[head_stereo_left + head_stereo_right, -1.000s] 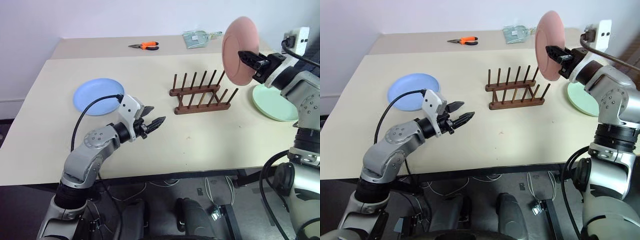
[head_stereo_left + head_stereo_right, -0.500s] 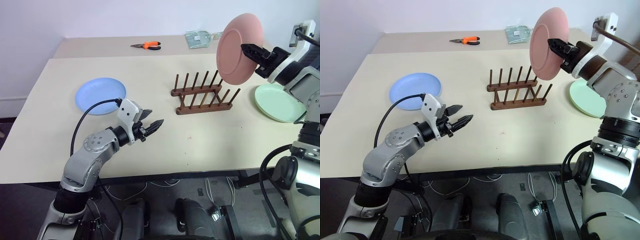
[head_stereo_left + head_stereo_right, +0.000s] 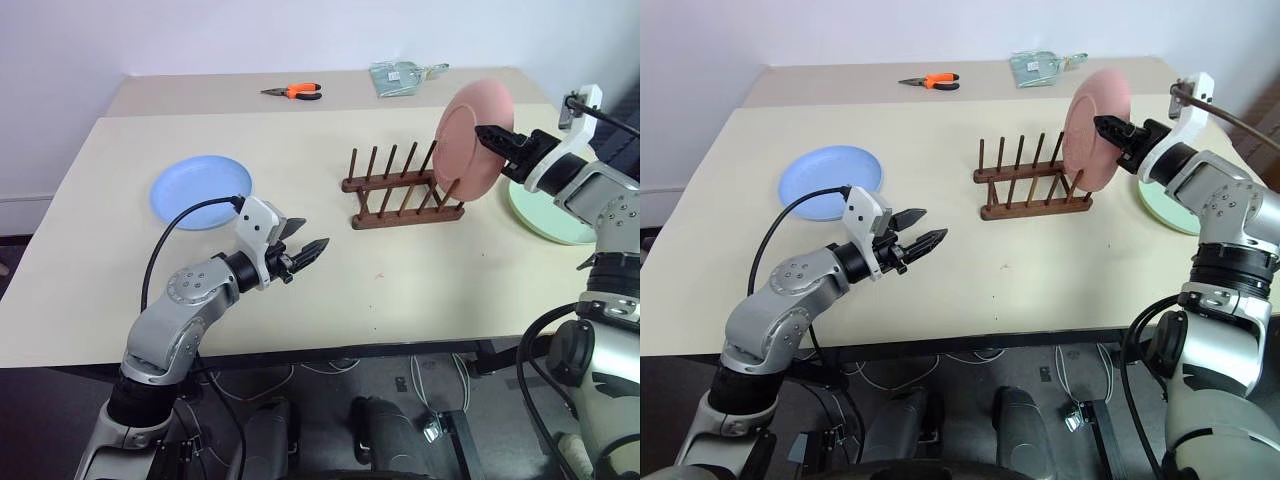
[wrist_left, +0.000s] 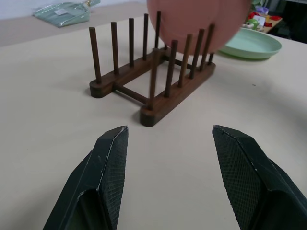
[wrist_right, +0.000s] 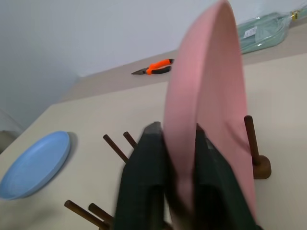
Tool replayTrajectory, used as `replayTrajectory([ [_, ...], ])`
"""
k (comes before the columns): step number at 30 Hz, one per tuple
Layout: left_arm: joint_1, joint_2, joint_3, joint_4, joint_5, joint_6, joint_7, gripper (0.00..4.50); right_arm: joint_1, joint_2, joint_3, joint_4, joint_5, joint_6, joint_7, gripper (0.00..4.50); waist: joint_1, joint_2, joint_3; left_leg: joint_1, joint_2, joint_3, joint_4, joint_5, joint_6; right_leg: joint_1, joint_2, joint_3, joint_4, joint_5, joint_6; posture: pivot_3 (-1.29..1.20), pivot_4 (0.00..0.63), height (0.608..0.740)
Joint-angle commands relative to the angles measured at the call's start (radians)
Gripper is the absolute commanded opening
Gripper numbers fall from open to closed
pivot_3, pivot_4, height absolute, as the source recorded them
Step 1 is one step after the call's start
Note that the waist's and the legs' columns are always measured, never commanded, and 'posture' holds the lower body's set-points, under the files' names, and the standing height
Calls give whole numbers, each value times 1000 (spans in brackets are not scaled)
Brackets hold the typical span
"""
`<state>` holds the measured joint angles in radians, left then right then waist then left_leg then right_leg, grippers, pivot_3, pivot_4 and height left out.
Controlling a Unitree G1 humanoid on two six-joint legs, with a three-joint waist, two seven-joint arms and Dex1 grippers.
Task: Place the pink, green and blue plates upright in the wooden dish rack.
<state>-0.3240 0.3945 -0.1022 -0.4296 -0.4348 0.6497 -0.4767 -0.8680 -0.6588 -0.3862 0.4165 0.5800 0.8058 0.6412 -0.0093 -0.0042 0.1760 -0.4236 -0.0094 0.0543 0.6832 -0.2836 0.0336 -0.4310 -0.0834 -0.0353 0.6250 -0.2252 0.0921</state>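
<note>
The pink plate (image 3: 465,140) stands on edge at the right end of the wooden dish rack (image 3: 395,190), its lower rim down among the last pegs. My right gripper (image 3: 487,133) is shut on its upper right rim, one finger on each face. The green plate (image 3: 560,215) lies flat on the table right of the rack, behind my right arm. The blue plate (image 3: 200,190) lies flat at the left. My left gripper (image 3: 313,232) hangs open and empty above the table, between the blue plate and the rack, pointing at the rack.
Orange-handled pliers (image 3: 292,91) and a clear plastic bag (image 3: 400,76) lie on the far part of the table (image 3: 400,290). The rack's other peg slots (image 4: 129,52) hold nothing. The table's front edge is close below my left arm.
My right arm has brought the pink plate down from above the rack into its right end. The left arm has kept still.
</note>
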Motion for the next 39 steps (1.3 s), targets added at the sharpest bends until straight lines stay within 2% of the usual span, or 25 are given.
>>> replayTrajectory([
  [1, -9, -3, 12, -37, 1, -7, 3, 2896, 31, -55, 70, -70, -113, -204, 43, 2568, 3, 0, 0, 0, 0, 0, 0, 0, 0, 0, 0, 0, 0, 0, 0, 0, 150, 740],
  [2, -7, -4, 13, -38, 1, -6, 4, 2896, 40, -61, 78, -78, -137, -254, 41, 3034, 3, 0, 0, 0, 0, 0, 0, 0, 0, 0, 0, 0, 0, 0, 0, 0, 150, 740],
  [6, -1, -4, 15, -43, 5, -8, 8, 2896, 69, -107, 30, -92, -172, -383, 25, 3034, 3, 0, 0, 0, 0, 0, 0, 0, 0, 0, 1, 0, 0, 0, 0, 0, 150, 740],
  [12, 4, 2, 20, -29, 18, -20, 4, 2896, 176, -222, -94, -107, -145, -381, 35, 3034, 24, 0, 0, 0, 0, 0, 1, 0, 0, 1, 1, 0, 0, 0, 0, 0, 150, 740],
  [16, -1, 7, 15, -6, 29, -33, -9, 2896, 360, -287, -10, -168, -226, -412, 123, 3034, 22, 0, 0, 2, 1, 0, 1, 0, 0, 3, 1, 0, -1, 0, 0, 0, 150, 740],
  [19, -15, 4, 7, 15, 39, -44, -21, 2896, 424, -292, 96, -150, -348, -470, 84, 3034, 16, 0, 0, 4, 1, 1, 1, 0, 0, 4, 1, 2, -1, 0, 0, 0, 150, 740],
  [23, -32, -9, -7, 35, 47, -53, -29, 2896, 379, -263, 249, 38, -532, -594, -17, 3034, 14, 1, 0, 6, 1, 3, 1, 0, 0, 3, 2, 3, 1, 0, 0, 0, 150, 740],
  [26, -31, -12, -11, 33, 51, -53, -32, 2896, 274, -242, 348, 257, -644, -707, -80, 3034, 14, 1, 0, 6, 1, 4, 1, 0, 0, 3, 2, 3, 1, 0, 0, 0, 150, 740],
  [30, -19, -10, -3, 18, 51, -45, -29, 2896, 126, -212, 413, 541, -724, -767, -149, 3034, 16, 1, 0, 6, 1, 4, 1, 4, -6, 3, 3, 3, 1, 0, 0, 0, 150, 740],
  [33, -5, -8, 0, 5, 54, -42, -24, 2896, 60, -194, 439, 680, -755, -801, -169, 3034, 18, 1, 0, 6, 1, 4, 1, 4, -6, 4, 3, 3, 1, 0, 0, 0, 150, 740],
  [36, 7, -8, 0, -9, 55, -38, -18, 2896, 25, -186, 446, 747, -771, -830, -177, 2126, 20, 1, 0, 6, 1, 4, 1, 4, -6, 4, 2, 3, 0, 0, 0, 0, 150, 740],
  [39, 13, -10, 2, -17, 54, -32, -10, 2896, 8, -183, 443, 771, -776, -854, -183, 622, 19, 1, 0, 6, 1, 4, 1, 4, -7, 4, 2, 3, 0, 0, 0, 0, 150, 740],
])
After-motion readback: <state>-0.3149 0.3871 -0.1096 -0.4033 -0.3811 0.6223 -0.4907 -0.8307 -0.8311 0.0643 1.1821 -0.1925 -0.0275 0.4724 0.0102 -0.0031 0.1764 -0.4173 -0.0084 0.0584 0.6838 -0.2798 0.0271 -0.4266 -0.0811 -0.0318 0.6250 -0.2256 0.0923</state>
